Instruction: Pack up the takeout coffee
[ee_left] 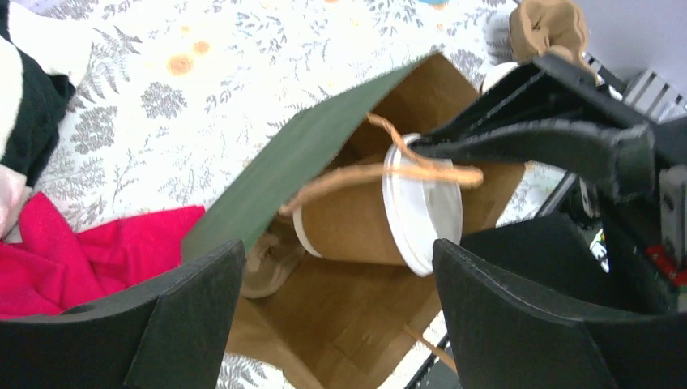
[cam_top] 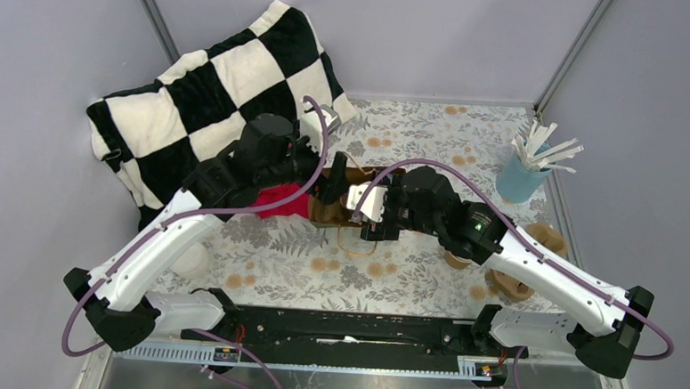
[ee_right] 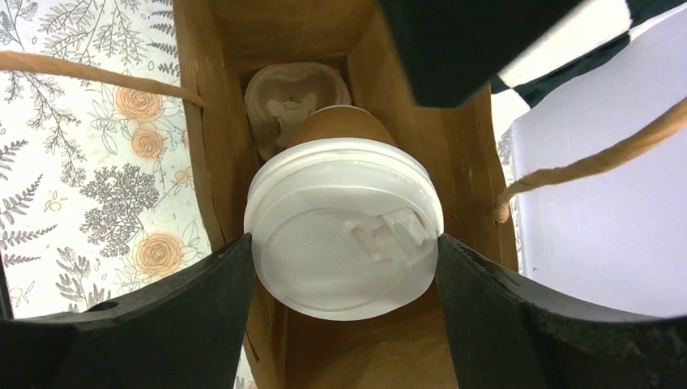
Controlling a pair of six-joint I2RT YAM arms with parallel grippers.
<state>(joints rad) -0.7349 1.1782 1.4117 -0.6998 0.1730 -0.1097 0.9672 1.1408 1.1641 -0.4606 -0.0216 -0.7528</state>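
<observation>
The takeout coffee point(ee_right: 344, 235), a brown paper cup with a white lid, lies on its side in the mouth of a paper bag point(ee_right: 470, 146). My right gripper point(ee_right: 344, 324) is shut on its lid, one finger on each side. In the left wrist view the cup point(ee_left: 356, 223) sits inside the bag point(ee_left: 292, 154), which is green outside and brown inside, with its twine handle draped over the lid. A molded cup carrier point(ee_right: 296, 101) rests deeper in the bag. My left gripper point(ee_left: 340, 324) is open at the bag's mouth with nothing between its fingers. From above, both grippers point(cam_top: 331, 183) point(cam_top: 348, 204) meet over the bag point(cam_top: 327, 213).
A red cloth point(cam_top: 283, 200) lies just left of the bag, beside a black-and-white checkered pillow point(cam_top: 213, 98). A blue cup of white sticks point(cam_top: 525, 173) stands at the back right. Brown cardboard items point(cam_top: 511, 279) sit under the right arm. Grey walls close in the table.
</observation>
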